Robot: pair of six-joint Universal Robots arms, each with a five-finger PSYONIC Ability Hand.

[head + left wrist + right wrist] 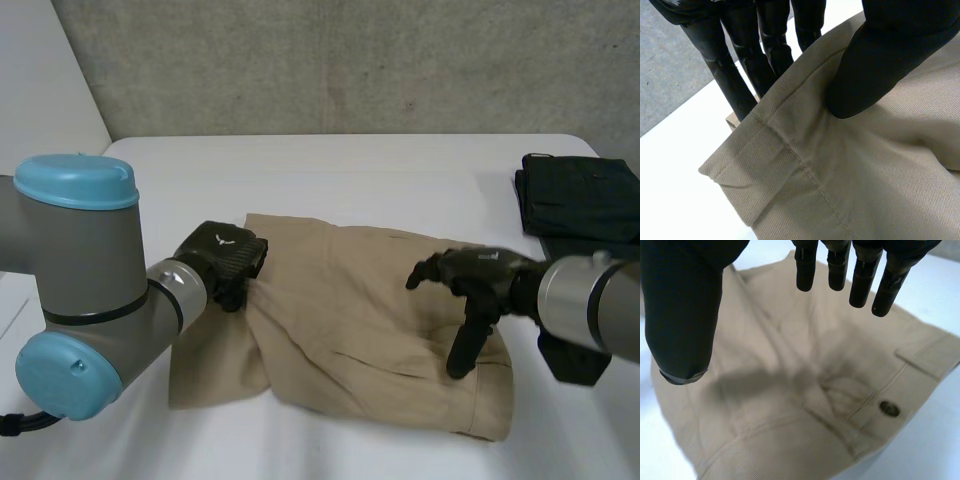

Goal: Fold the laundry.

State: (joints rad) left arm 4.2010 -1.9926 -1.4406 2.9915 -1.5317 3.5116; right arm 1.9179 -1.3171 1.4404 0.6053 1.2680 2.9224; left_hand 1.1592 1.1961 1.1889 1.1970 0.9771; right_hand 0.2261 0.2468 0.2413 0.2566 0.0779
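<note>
— Where are the shorts [350,310]?
— Mid-frame on the table [380,180], long axis running left to right. My left hand [225,255] pinches the hem [765,150] at centre-left; my right hand [480,275], fingers spread, is over the waistband [900,385] at right.

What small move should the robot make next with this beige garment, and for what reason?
Probably lower the right hand onto the beige garment near its button, to grasp it for folding. The left hand pinches a stitched hem between thumb and fingers, while the right hand hangs open over the waist part and holds nothing.
</note>
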